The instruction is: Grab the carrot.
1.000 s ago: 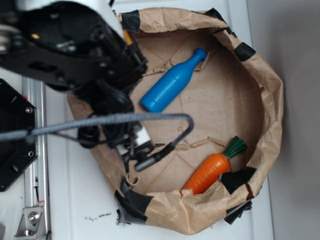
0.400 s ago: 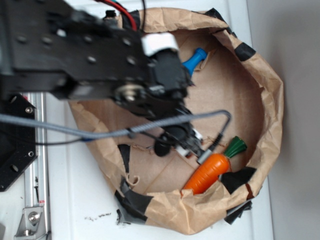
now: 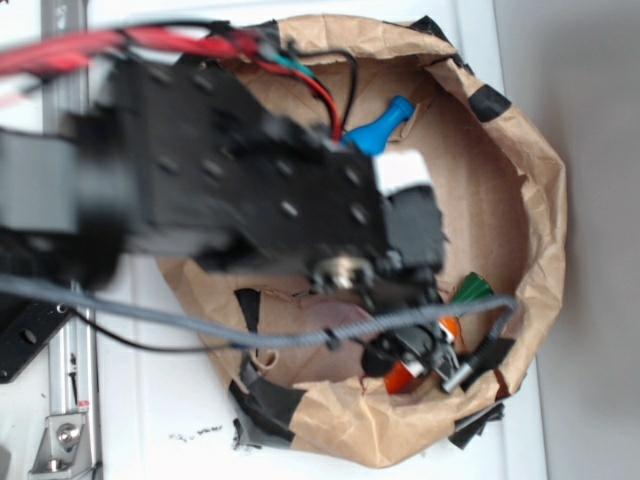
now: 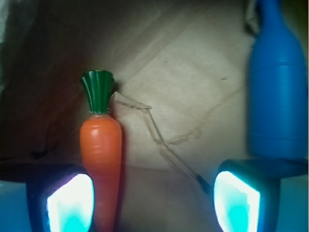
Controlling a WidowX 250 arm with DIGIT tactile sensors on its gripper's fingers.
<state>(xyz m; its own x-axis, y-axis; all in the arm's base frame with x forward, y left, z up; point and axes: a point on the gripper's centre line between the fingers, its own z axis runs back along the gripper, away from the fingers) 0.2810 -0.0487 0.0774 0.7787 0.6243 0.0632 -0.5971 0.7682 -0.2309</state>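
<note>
The orange carrot (image 4: pixel 100 159) with its dark green ridged cap (image 4: pixel 98 91) lies lengthwise on the brown paper, right beside the inner face of the left finger. My gripper (image 4: pixel 153 203) is open, its two fingers wide apart, and the carrot sits in the gap near the left one. In the exterior view the arm covers most of the carrot (image 3: pixel 405 376); only an orange bit and the green cap (image 3: pixel 470 291) show. The gripper (image 3: pixel 430 365) hangs low inside the paper bag, over the carrot.
A blue plastic bottle (image 4: pixel 277 92) lies behind the right finger; its neck shows in the exterior view (image 3: pixel 385 125). The crumpled brown paper bag wall (image 3: pixel 545 200) with black tape patches rings everything. A grey cable (image 3: pixel 250 335) loops across the bag.
The arm has swung from the bag's left side down to its lower right and now covers the carrot, which lay in plain sight before.
</note>
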